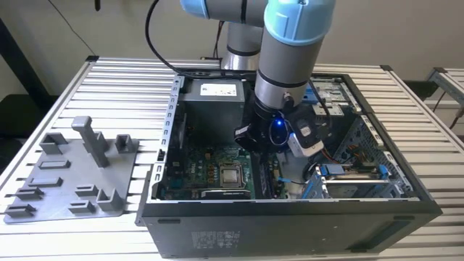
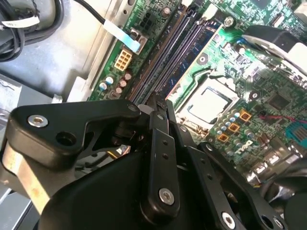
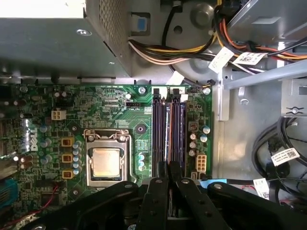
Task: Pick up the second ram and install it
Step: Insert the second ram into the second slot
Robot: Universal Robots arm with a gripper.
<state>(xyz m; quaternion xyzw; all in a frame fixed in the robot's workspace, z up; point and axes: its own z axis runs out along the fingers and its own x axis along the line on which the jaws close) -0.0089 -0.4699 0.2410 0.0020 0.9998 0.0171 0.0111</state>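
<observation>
Gripper [image 3: 169,167] is low inside the PC case [image 1: 290,228], fingers clenched together over the memory slots [image 3: 169,124] beside the processor [image 3: 106,162]. I can't separate the second ram from the slots; probably it sits under the fingertips. Looks like the seating step, which calls for straight, even downward pressure.

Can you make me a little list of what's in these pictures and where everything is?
place: open computer case on a slatted metal table
gripper: down inside the case, at one end of the memory slots
processor chip: silver, in its socket beside the slots
grey tray: on the table, on the exterior view's left of the case
</observation>
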